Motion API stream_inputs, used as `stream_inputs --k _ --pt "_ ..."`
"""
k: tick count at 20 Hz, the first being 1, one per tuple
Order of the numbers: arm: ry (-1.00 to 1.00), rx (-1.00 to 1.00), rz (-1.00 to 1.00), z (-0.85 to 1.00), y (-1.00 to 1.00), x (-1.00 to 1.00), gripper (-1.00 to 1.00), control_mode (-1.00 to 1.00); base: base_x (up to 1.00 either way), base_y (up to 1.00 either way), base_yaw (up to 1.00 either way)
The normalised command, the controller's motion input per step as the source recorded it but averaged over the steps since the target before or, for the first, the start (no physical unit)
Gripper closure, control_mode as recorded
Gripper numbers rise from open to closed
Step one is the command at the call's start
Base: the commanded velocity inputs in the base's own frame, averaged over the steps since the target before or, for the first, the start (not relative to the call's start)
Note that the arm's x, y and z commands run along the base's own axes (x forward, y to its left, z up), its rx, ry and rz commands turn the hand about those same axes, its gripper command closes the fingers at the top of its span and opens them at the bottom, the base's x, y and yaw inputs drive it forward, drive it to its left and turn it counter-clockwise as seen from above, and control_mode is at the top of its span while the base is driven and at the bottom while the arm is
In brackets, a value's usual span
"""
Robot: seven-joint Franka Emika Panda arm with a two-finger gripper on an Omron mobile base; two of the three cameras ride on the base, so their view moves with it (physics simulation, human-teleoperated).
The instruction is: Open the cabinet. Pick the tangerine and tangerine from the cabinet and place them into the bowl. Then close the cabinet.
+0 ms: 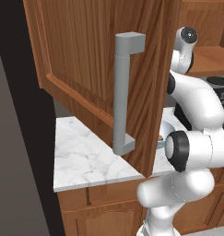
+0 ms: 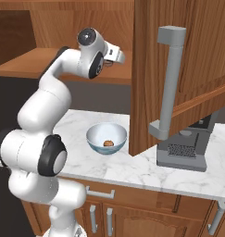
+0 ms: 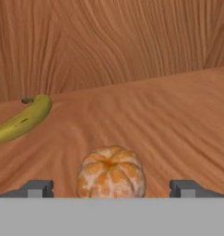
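Note:
The cabinet's door [image 1: 81, 60] stands swung open toward me, its grey bar handle [image 1: 121, 94] facing out. My arm reaches into the cabinet over the wooden shelf [image 3: 168, 120]. On that shelf one tangerine [image 3: 111, 173] lies between the fingertips of my open gripper [image 3: 111, 189], and neither finger touches it. The bowl [image 2: 94, 139] sits on the marble counter below, with the other tangerine [image 2: 108, 143] inside it. In the left base view the open door [image 2: 148, 69] hides the front of my hand.
A yellow banana [image 3: 22, 120] lies on the shelf, left of the tangerine in the hand view. A dark coffee machine [image 2: 184, 150] stands on the counter [image 1: 83, 159] right of the bowl, under the open door. Base cabinets with handles run below the counter.

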Motion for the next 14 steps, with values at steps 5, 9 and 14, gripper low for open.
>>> stream_inputs --k 5,9,14 --pt "0.00 0.00 0.00 -0.03 0.00 0.28 -1.00 -1.00 0.00 0.00 0.00" --pt "0.00 0.00 0.00 -0.12 0.00 0.21 -1.00 -1.00 0.00 0.00 0.00" --pt "0.00 0.00 0.00 -0.19 0.00 0.12 -1.00 -1.00 0.00 0.00 0.00"
